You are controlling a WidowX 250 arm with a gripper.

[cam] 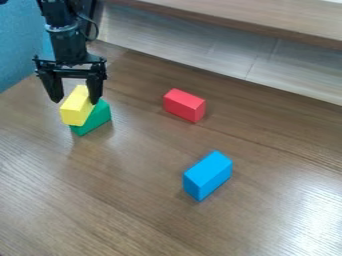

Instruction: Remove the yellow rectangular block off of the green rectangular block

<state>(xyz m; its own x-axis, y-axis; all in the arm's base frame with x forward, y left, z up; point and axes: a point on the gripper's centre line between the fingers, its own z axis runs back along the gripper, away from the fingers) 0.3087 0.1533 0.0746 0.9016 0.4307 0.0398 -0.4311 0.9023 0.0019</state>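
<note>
One gripper, cam view, approx 10 o'clock, pointing down, fingers apart w/ yellow blk partly btw them; can't tell re contact. Yellow blk sits askew atop green blk, btw 9 & 10 o'clock on wood tabletop. Red blk nr ctr, twd 1 o'clock; blue blk at 5 o'clock.

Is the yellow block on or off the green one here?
On. The yellow block rests on top of the green block, which shows below and beside it.
</note>
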